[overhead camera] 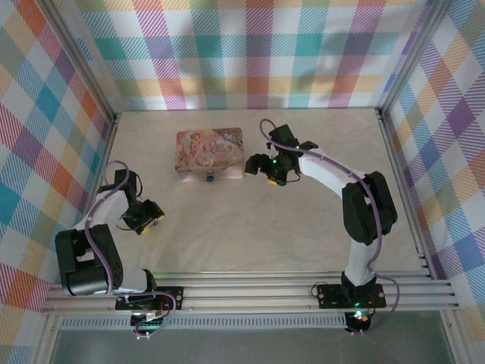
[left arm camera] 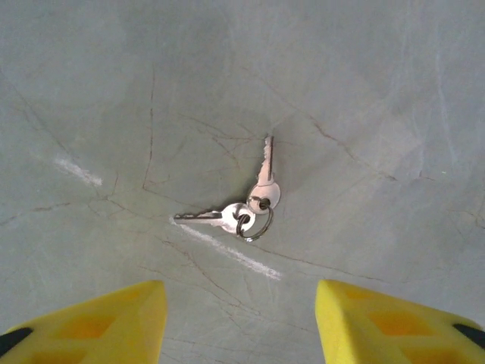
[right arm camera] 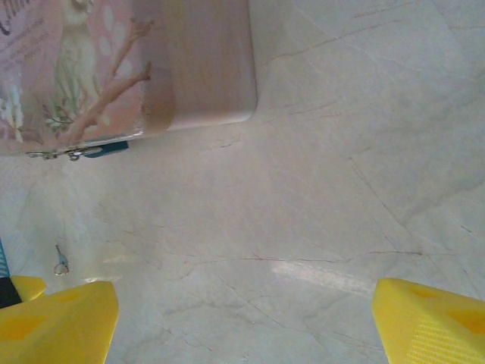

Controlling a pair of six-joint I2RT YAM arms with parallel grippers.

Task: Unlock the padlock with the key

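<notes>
jaws of left gripper spread, keys ahead between them.

keys: two, ringed, lying flat | padlock: at front of tin

2 silver keys on a silver ring, beige table with thin brown veins. Pink tin with pastel figure artwork, walls pastel plaid. Fingers yellow, arms white and black, cables purple.
</notes>
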